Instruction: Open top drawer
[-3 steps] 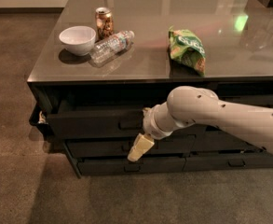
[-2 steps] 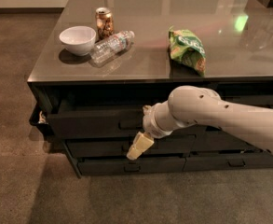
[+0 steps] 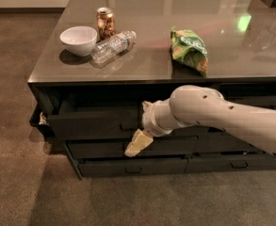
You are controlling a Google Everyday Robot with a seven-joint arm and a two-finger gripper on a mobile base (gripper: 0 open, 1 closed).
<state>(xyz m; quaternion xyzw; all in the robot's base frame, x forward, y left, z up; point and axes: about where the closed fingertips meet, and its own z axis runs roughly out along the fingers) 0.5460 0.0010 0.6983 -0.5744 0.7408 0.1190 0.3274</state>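
The top drawer (image 3: 93, 124) is the dark grey front just under the tabletop on the left. It stands out a little from the cabinet, with a dark gap above it. My gripper (image 3: 138, 144) is pale cream and points down and to the left. It hangs in front of the drawer fronts, by the top drawer's lower right part. My white forearm (image 3: 208, 113) reaches in from the right and covers the middle of the cabinet face. The drawer's handle is not clearly visible behind the wrist.
On the glossy table top (image 3: 231, 55) stand a white bowl (image 3: 78, 39), a can (image 3: 105, 22), a lying plastic bottle (image 3: 113, 45) and a green snack bag (image 3: 190, 50). Lower drawers (image 3: 128, 166) sit beneath. Brown floor (image 3: 15, 182) surrounds the cabinet.
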